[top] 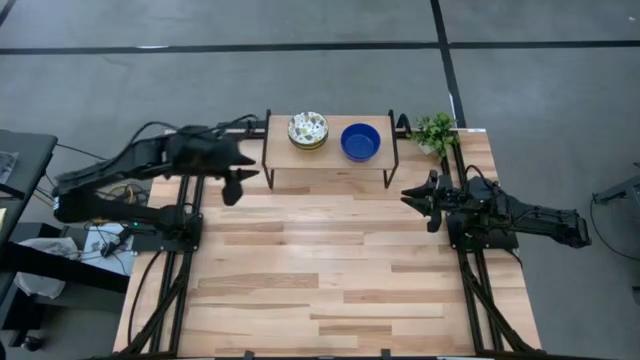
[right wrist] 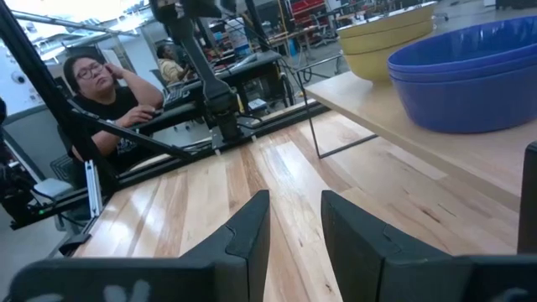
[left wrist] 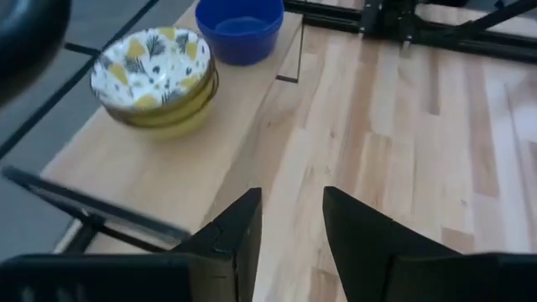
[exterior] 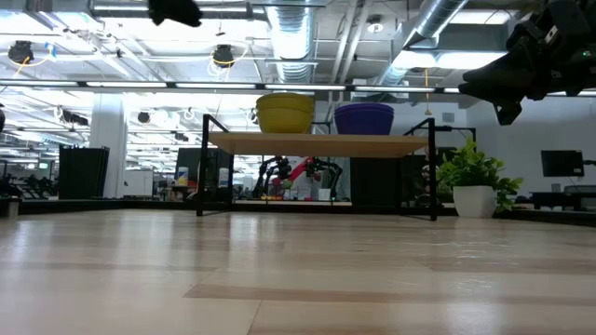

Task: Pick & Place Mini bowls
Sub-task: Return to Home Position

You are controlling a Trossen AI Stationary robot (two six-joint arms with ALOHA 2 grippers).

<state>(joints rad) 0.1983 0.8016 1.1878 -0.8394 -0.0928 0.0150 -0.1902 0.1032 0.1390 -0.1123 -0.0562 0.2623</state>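
Shelf [top: 330, 160]: patterned stack [top: 308, 129], blue stack [top: 361, 141]; plant [top: 435, 131] beside

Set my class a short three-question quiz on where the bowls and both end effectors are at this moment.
1. True or false: the patterned bowls are stacked on the shelf.
2. What stands on the table beside the shelf's right end? A. a plant B. a mug C. a box
3. Fill in: the left end effector and the right end effector are both open and hold ____.
Key: 1 true; 2 A; 3 nothing.
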